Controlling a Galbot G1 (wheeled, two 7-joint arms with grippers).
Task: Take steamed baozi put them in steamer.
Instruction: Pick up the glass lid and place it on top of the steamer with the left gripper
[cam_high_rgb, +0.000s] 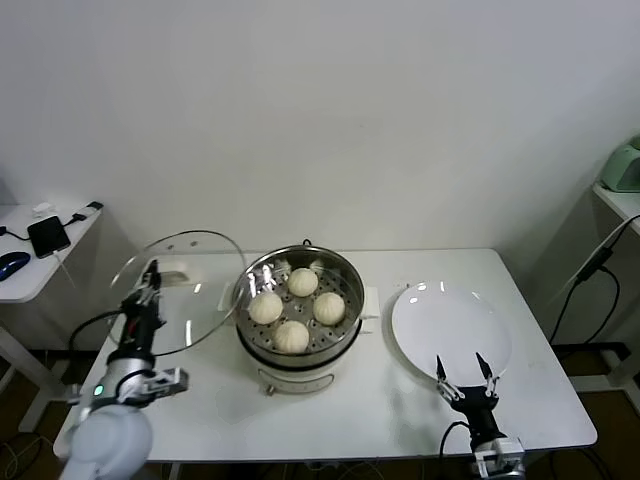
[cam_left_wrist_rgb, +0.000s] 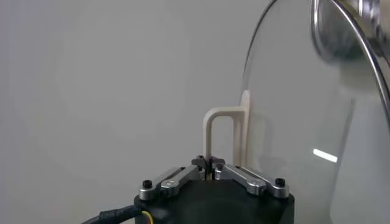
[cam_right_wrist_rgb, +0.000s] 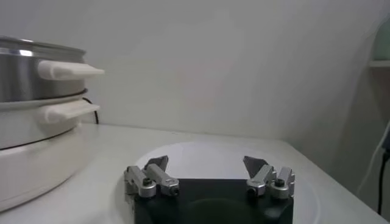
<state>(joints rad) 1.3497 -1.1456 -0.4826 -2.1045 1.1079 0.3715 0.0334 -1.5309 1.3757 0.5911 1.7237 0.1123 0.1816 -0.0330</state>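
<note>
This looks like a lab or office test room staged as a kitchen corner: a plain white folding table (cam_high_rgb: 400, 410) stands against a bare white wall (cam_high_rgb: 330, 110). At nine o'clock a side desk (cam_high_rgb: 35, 268) carries a phone (cam_high_rgb: 48, 235), a mouse (cam_high_rgb: 12, 263) and cables. At three o'clock, black cables (cam_high_rgb: 590, 270) hang beside a shelf holding a pale green appliance (cam_high_rgb: 624, 166).

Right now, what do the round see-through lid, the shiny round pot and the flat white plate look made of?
Round see-through lid: likely glass with a metal rim; the table shows through it. Shiny round pot: polished steel by its mirror-like reflections, on a white, probably plastic base. Flat white plate: glossy, ceramic or melamine; cannot tell which.
</note>
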